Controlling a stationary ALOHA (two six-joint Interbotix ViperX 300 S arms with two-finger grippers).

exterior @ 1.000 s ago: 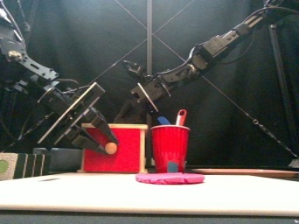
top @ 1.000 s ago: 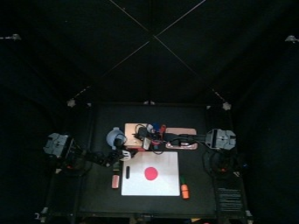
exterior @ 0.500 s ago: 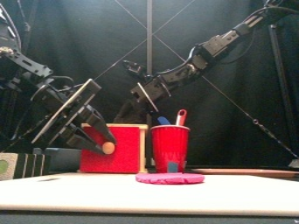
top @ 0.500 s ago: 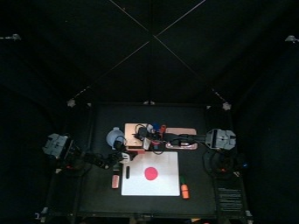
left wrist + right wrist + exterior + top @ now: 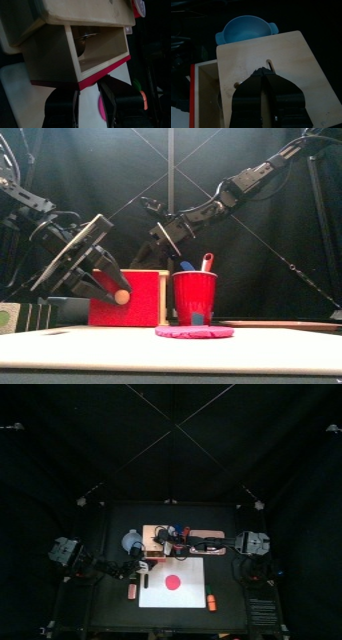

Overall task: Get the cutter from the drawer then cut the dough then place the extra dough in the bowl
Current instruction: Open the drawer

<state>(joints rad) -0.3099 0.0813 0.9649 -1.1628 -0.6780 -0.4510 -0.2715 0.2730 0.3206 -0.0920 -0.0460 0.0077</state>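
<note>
Drawer open, round metal cutter inside.
The left gripper [image 5: 89, 90] has its fingers clamped on the red drawer front [image 5: 144, 309] of the pale wooden box [image 5: 284, 60]. The shiny cutter [image 5: 83, 44], with a thin wire handle, lies in the open drawer. The right gripper [image 5: 264, 74], fingers together, rests on the smooth box top. The flat pink dough [image 5: 171, 581] disc lies on the white board [image 5: 191, 597].

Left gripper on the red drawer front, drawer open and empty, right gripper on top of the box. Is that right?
Not empty: the left wrist view shows the metal cutter inside the open drawer. The rest stands.
</note>
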